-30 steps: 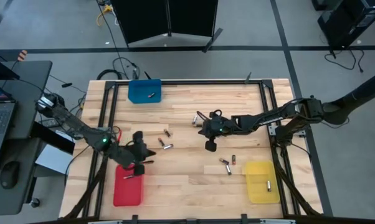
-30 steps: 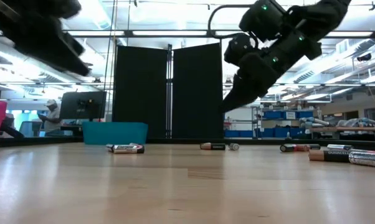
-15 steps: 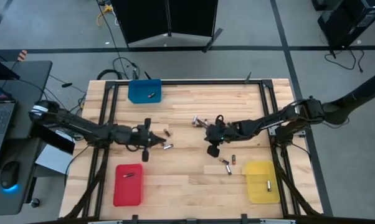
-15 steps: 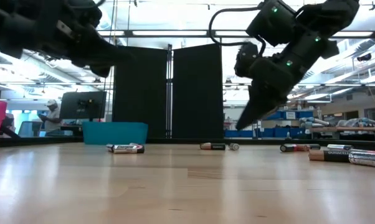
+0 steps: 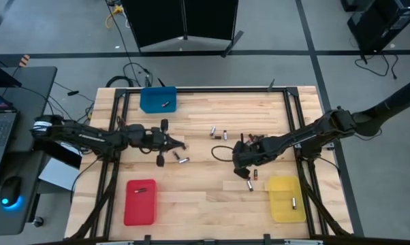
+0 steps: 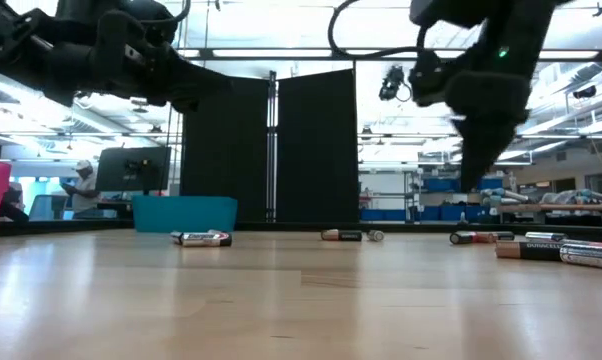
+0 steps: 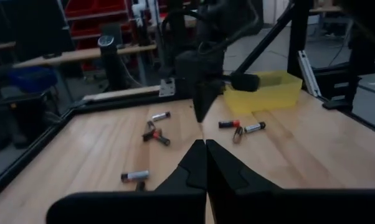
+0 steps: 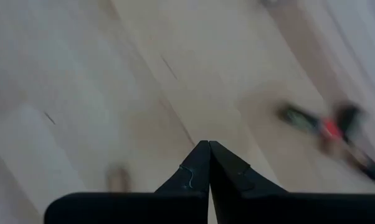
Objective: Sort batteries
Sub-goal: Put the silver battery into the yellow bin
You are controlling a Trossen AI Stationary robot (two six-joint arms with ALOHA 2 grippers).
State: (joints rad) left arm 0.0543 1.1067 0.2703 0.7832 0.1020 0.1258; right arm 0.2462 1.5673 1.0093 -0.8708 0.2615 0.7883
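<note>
Both grippers, left (image 5: 172,143) and right (image 5: 240,165), have fingers together and empty above the worktop (image 5: 212,197); each should spread them before descending onto batteries (image 5: 250,179).

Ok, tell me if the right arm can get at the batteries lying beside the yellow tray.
Probably yes. The right gripper, fingers shut and empty, hangs just beside the batteries near the yellow tray. Bare wood lies between them, and the left gripper is far across the table.

Left hand (image 5: 181,145) now mid-table, right hand (image 5: 242,171) nearer yellow tray (image 5: 287,199).
</note>
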